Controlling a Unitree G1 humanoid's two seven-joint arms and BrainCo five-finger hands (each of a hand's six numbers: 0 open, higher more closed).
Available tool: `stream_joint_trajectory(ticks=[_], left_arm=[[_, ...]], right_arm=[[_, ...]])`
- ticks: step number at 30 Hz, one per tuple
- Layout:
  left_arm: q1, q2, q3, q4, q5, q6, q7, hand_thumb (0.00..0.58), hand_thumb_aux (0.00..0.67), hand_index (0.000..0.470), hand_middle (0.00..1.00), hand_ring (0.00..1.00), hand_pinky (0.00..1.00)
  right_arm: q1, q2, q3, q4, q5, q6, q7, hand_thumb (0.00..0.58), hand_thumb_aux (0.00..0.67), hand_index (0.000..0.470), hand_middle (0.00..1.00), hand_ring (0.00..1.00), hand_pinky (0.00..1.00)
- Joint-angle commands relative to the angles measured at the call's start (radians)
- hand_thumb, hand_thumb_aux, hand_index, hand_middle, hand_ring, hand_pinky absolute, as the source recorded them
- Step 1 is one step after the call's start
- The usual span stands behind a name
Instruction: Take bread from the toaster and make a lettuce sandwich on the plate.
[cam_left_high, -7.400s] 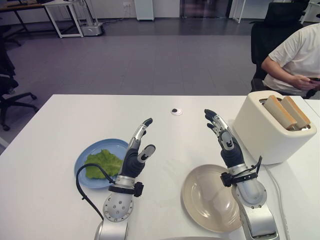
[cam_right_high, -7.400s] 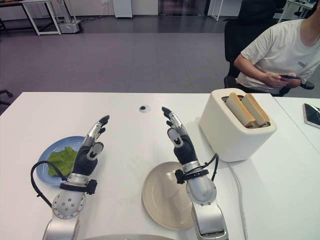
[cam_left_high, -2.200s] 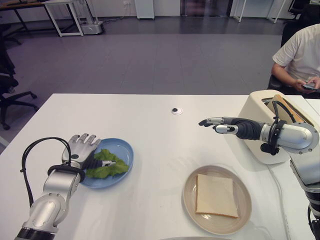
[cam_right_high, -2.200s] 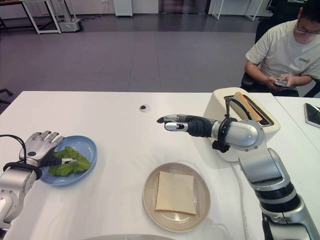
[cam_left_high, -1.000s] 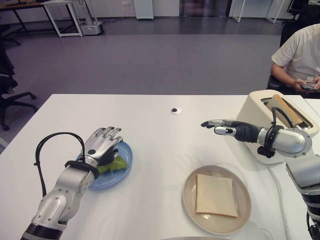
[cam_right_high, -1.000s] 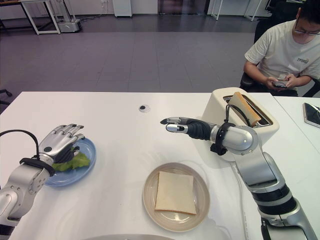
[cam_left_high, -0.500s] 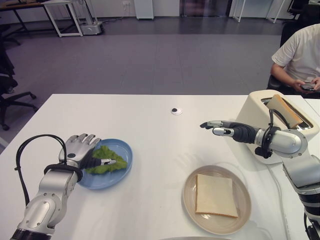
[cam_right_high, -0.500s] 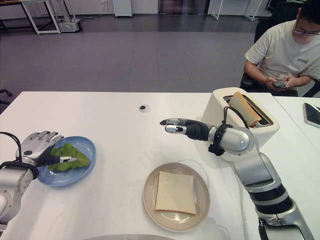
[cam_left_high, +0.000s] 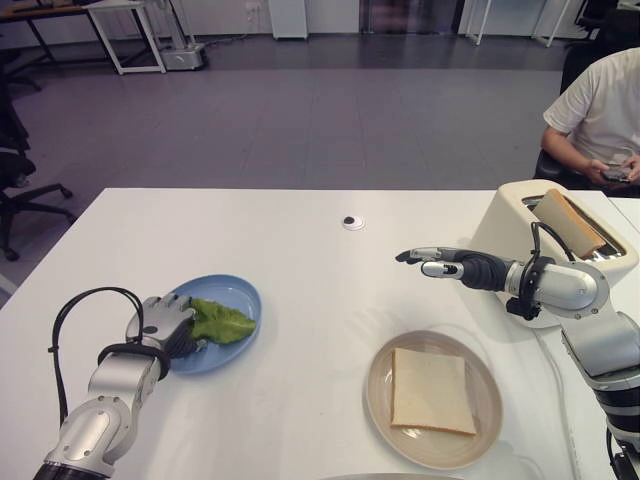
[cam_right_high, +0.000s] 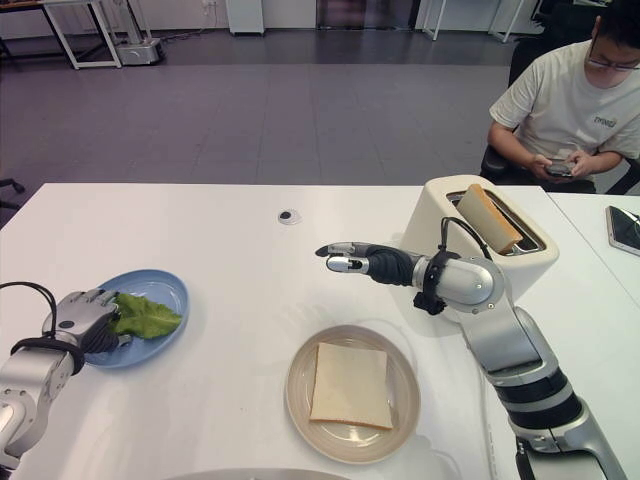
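Note:
A green lettuce leaf (cam_left_high: 222, 320) lies on the blue plate (cam_left_high: 240, 293) at the left. My left hand (cam_left_high: 160, 325) rests at that plate's near-left rim, fingers curled on the leaf's left end. One bread slice (cam_left_high: 432, 390) lies flat on the beige plate (cam_left_high: 378, 385) near the table's front. A second slice (cam_left_high: 565, 220) leans out of the white toaster (cam_left_high: 520, 260) at the right. My right hand (cam_left_high: 435, 262) hangs open and flat above the table, just left of the toaster and beyond the beige plate, holding nothing.
A small black-and-white round disc (cam_left_high: 353, 222) sits mid-table toward the far edge. A phone (cam_right_high: 625, 230) lies at the right edge. The toaster's cord (cam_left_high: 552, 375) runs along the table's right side. A person sits behind the toaster.
My left hand has dropped to the blue plate's near-left rim and curled its fingers onto the lettuce's end. The right hand has drifted slightly left, still open.

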Motion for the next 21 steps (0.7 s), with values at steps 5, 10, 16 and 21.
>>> stream_joint_trajectory(ticks=[5,10,16,21], left_arm=[[-0.027,-0.017,-0.016,-0.007,-0.032,-0.018,0.03,0.58,0.67,0.47,0.0,0.0,0.0],[-0.063,-0.041,0.021,-0.105,-0.026,-0.03,0.153,0.58,0.67,0.47,0.0,0.0,0.0],[-0.076,-0.067,0.054,-0.22,-0.003,-0.045,0.256,0.58,0.67,0.47,0.0,0.0,0.0],[-0.083,-0.117,0.013,-0.294,0.025,-0.077,0.284,0.58,0.67,0.47,0.0,0.0,0.0]], right_arm=[[0.018,0.0,0.01,0.006,-0.023,-0.002,-0.005,0.0,0.0,0.0,0.0,0.0,0.0],[0.024,0.005,0.013,0.018,-0.035,-0.01,-0.008,0.0,0.0,0.0,0.0,0.0,0.0],[0.021,0.009,0.016,0.027,-0.038,-0.015,-0.013,0.0,0.0,0.0,0.0,0.0,0.0],[0.02,0.015,0.016,0.036,-0.043,-0.018,-0.017,0.0,0.0,0.0,0.0,0.0,0.0]])
